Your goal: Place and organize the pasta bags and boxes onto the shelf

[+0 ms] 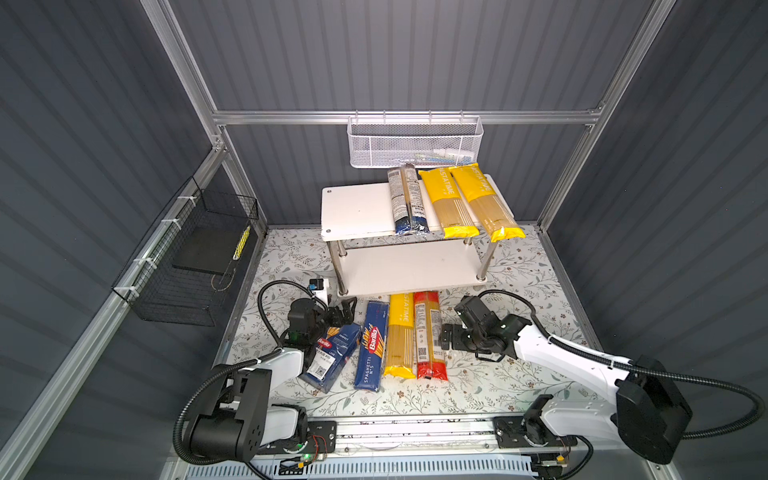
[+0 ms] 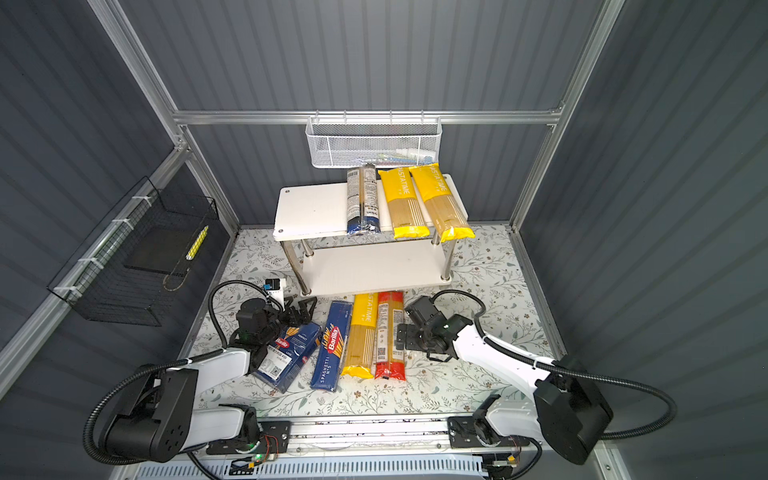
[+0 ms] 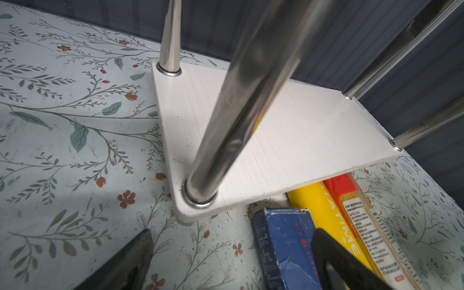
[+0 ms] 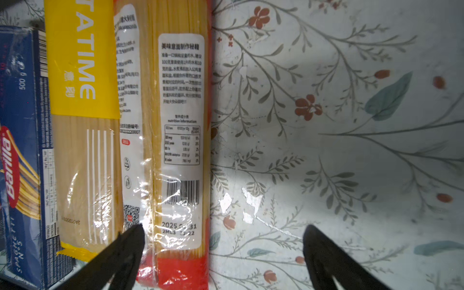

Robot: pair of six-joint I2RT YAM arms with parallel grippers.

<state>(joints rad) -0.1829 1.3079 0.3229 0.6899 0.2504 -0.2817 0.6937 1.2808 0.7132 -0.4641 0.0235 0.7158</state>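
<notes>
The shelf [image 1: 357, 208] stands at the back, its lower board [image 1: 407, 266] bare. A dark-blue-ended bag [image 1: 407, 199] and two yellow bags [image 1: 446, 201] [image 1: 484, 199] lie on its top board. In front of it on the table lie a wide Barilla box [image 1: 332, 357], a narrow spaghetti box [image 1: 372, 349], a yellow bag [image 1: 401, 336] and a red-ended bag [image 1: 428, 336]. My left gripper [image 3: 233, 233] is open near the shelf's front left post [image 3: 226, 130], one finger over the narrow box's far end. My right gripper [image 4: 223, 227] is open and straddles the red-ended bag's [image 4: 175, 125] outer edge, holding nothing.
A white mesh basket [image 1: 415, 143] hangs on the back rail above the shelf. A black wire basket [image 1: 195, 257] hangs on the left wall. The floral table cover [image 1: 519, 291] lies bare to the right of the right arm. The arms' base rail [image 1: 415, 432] runs along the front.
</notes>
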